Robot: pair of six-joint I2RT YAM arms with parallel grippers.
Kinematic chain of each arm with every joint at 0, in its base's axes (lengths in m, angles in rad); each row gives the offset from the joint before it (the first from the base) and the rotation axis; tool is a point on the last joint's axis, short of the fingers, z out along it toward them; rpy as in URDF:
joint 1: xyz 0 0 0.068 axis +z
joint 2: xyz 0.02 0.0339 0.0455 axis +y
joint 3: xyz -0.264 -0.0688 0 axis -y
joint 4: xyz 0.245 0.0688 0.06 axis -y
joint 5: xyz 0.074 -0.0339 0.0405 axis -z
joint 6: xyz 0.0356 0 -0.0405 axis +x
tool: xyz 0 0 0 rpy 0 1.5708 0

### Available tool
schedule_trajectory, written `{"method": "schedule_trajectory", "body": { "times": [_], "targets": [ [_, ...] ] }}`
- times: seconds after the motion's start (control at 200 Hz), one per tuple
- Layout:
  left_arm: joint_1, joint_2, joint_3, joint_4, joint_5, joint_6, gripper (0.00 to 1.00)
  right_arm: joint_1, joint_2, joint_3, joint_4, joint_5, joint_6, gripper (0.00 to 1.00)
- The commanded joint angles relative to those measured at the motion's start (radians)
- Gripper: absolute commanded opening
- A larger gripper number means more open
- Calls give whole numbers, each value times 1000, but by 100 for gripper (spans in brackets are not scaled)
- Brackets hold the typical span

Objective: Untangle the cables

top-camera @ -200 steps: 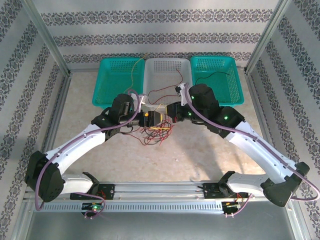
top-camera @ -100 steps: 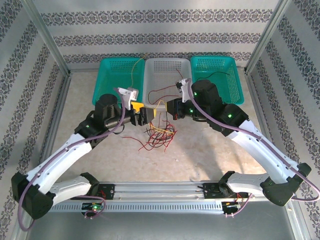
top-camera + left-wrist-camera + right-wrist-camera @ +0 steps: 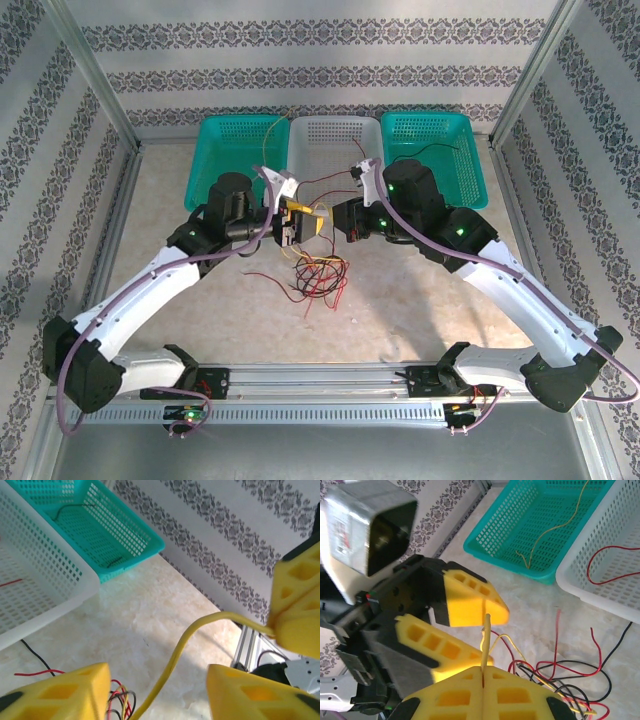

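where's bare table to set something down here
free: the tabletop patch between the cable tangle and the near rail; also the corner between the left arm and the left teal basket. crowded: the centre, where the left gripper and right gripper meet over the tangle, the right pinching a yellow cable

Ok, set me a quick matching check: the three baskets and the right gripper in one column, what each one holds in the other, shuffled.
Column one:
1. left teal basket
2. white basket
3. right teal basket
4. right gripper

Column two:
A. black cable lying in it
B. shut on a yellow cable
C. red cable lying in it
D. loose yellow cable lying in it

Pairs: 1-D, 2-C, 3-A, 4-B.
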Motion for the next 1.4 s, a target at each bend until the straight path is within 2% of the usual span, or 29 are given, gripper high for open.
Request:
{"method": "schedule_trajectory", "body": {
  "times": [0.0, 0.06, 0.145, 0.22, 0.255, 0.3, 0.36, 0.44, 0.51, 0.66, 0.73, 0.939, 1.209, 1.394],
  "targets": [
    [10, 21, 49, -14, 65, 27, 37, 12, -12, 30, 5, -25, -11, 0],
    [9, 29, 56, -25, 60, 22, 23, 13, -12, 29, 4, -20, -10, 0],
    [9, 19, 53, -12, 45, -2, 9, 13, -12, 27, 1, -16, -11, 0],
    [9, 0, 45, 13, 8, -38, 0, 11, -13, 19, 2, -7, -9, 0],
    [10, -10, 45, 21, -9, -53, 0, 11, -15, 15, 2, 6, -6, 0],
    [9, -22, 42, 40, -23, -76, 0, 9, -16, 9, 1, 29, -1, 12],
    [9, -34, 41, 77, -37, -119, 0, 8, -18, -3, 3, 55, 10, 35],
    [9, -46, 32, 144, -53, -191, 0, 5, -39, -38, 15, 113, 40, 50],
    [9, -59, 13, 215, -98, -268, 0, -3, -79, -88, 47, 129, 82, 58],
    [11, -113, -89, 312, -356, -467, 0, -16, -167, -184, 90, 184, 142, 71],
    [12, -138, -124, 345, -429, -546, 0, -31, -189, -212, 102, 179, 167, 76],
    [22, -164, -159, 500, -445, -688, 0, -40, -162, -276, 178, 83, 239, 78],
    [25, -163, -147, 564, -432, -749, 0, -41, -109, -361, 348, 13, 326, 78],
    [26, -157, -119, 570, -398, -754, 0, -42, -61, -364, 392, 2, 334, 70]
  ]
}}
